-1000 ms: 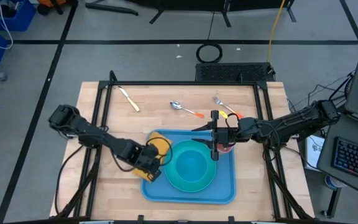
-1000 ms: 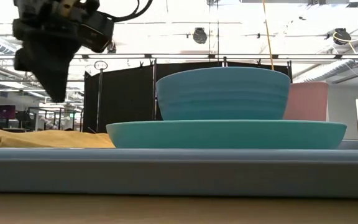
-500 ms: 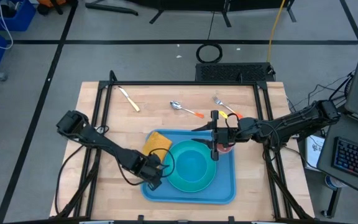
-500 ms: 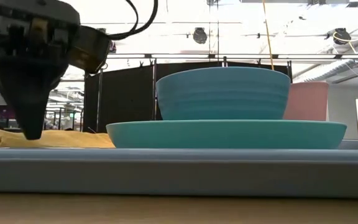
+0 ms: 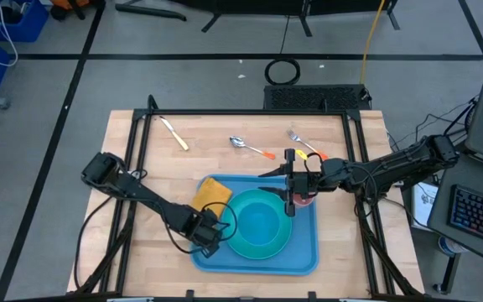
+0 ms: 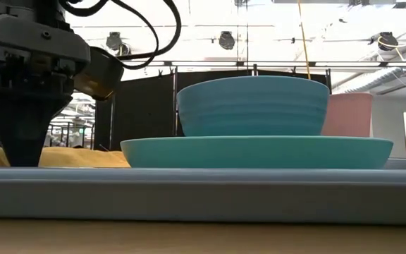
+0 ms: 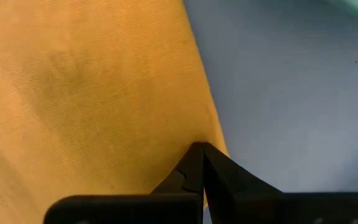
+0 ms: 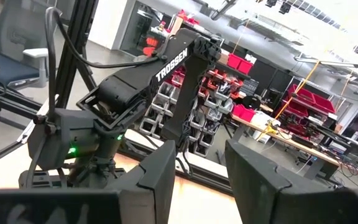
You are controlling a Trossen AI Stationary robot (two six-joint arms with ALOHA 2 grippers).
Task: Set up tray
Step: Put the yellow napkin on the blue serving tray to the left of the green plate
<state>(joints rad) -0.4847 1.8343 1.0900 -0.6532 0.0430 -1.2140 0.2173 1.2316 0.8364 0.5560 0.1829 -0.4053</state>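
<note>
Tray (image 5: 304, 256) at counter (image 5: 367, 252) centre-6 o'clock. Napkin (image 5: 212, 191) at tray's 10 o'clock. Left end effector (image 5: 207, 238), fingers together, tip on napkin edge; press flat, drag slowly. Right end effector (image 5: 290, 182), fingers apart, over cup (image 5: 304, 200).

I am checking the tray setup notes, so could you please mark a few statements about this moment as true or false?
1. The bowl sits on the plate. True.
2. The left gripper is shut at the napkin's edge. True.
3. The napkin lies off the tray, on bare wood. False: it lies on the tray.
4. The spoon is in the bowl. False: it lies on the table beyond the tray.
5. The pink cup is on the tray. True.
</note>
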